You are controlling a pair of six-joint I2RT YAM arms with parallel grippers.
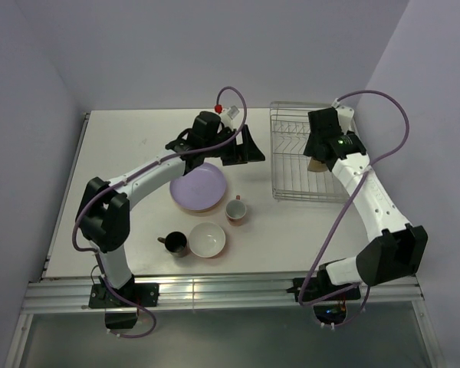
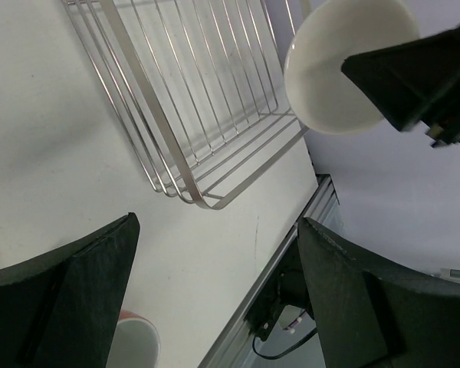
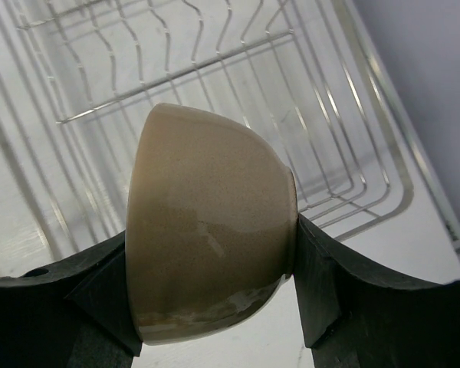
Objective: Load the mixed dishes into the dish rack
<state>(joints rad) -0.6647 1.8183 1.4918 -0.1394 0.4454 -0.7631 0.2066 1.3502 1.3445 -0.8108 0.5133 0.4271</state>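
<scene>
My right gripper (image 1: 322, 153) is shut on a bowl (image 3: 211, 238), tan outside and white inside, and holds it on its side above the silver wire dish rack (image 3: 215, 69). In the top view the rack (image 1: 307, 198) stands at the back right. My left gripper (image 1: 249, 146) is open and empty, hovering just left of the rack; its view shows the rack (image 2: 192, 100) and the held bowl (image 2: 337, 69). On the table lie the lilac plate (image 1: 199, 186), the pink mug (image 1: 235, 208), a white bowl with an orange-tinted rim (image 1: 207, 239) and the black cup (image 1: 176, 243).
The pink mug's rim (image 2: 134, 341) shows at the bottom of the left wrist view. The table's metal front rail (image 1: 215, 291) runs along the near edge. Lilac walls close in the table at the back and on both sides.
</scene>
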